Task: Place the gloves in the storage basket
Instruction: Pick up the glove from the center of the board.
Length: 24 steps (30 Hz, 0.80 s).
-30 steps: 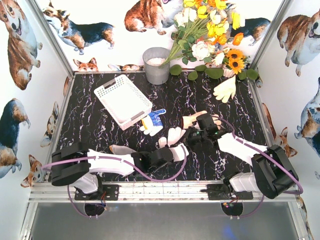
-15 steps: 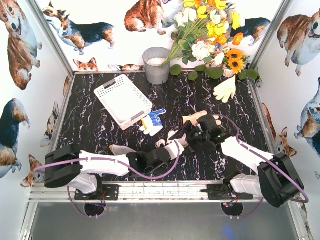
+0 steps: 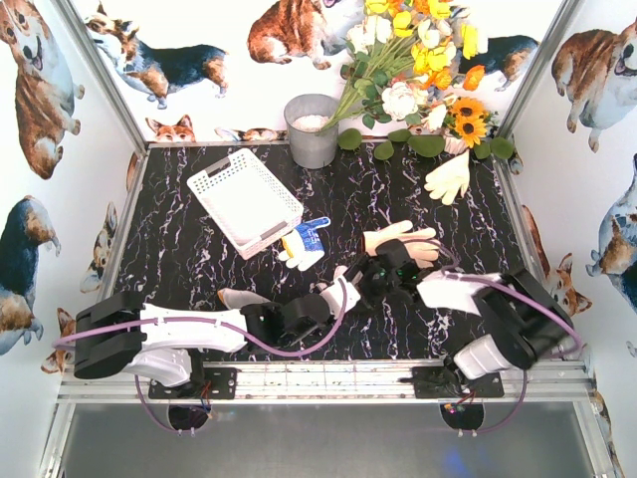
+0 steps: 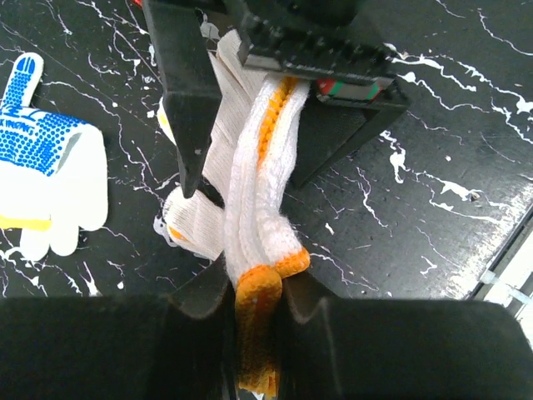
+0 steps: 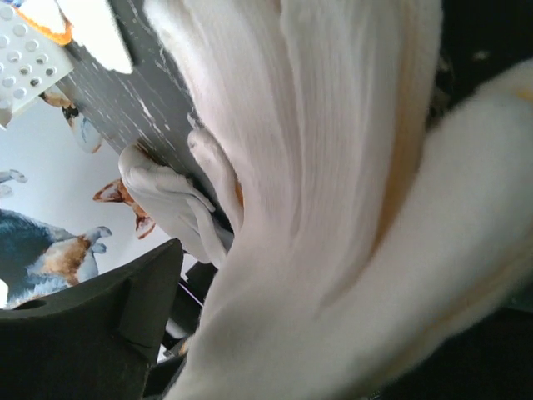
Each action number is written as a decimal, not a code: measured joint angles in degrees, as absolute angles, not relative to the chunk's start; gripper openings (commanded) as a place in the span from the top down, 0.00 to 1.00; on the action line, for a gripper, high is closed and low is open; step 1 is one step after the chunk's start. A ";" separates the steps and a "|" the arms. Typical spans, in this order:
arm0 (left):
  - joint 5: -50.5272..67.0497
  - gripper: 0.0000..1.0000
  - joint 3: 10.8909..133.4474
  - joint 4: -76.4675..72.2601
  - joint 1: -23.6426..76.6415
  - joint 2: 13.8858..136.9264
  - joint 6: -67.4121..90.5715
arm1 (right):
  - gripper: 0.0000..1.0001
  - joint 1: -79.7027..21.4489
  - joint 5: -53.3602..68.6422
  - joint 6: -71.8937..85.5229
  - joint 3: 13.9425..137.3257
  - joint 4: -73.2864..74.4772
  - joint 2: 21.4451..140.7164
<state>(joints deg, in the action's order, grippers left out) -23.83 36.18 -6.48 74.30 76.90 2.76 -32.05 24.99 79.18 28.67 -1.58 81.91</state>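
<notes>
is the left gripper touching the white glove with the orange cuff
Touching: left wrist view shows the left gripper pinching the white glove by its orange cuff.

Five gloves (image 3: 448,177) visible from above; one white basket (image 3: 244,199); one grey bucket (image 3: 312,129); two arms (image 3: 189,334)

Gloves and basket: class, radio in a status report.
Left gripper shut on white glove, orange cuff end. Right gripper open around its other end. Basket holds no gloves yet. Blue-and-white glove lies by its near corner.
</notes>
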 measured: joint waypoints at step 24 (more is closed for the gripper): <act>-23.11 1.00 35.97 -3.14 74.30 76.38 3.22 | 0.97 -32.62 22.57 77.01 27.90 -2.74 81.65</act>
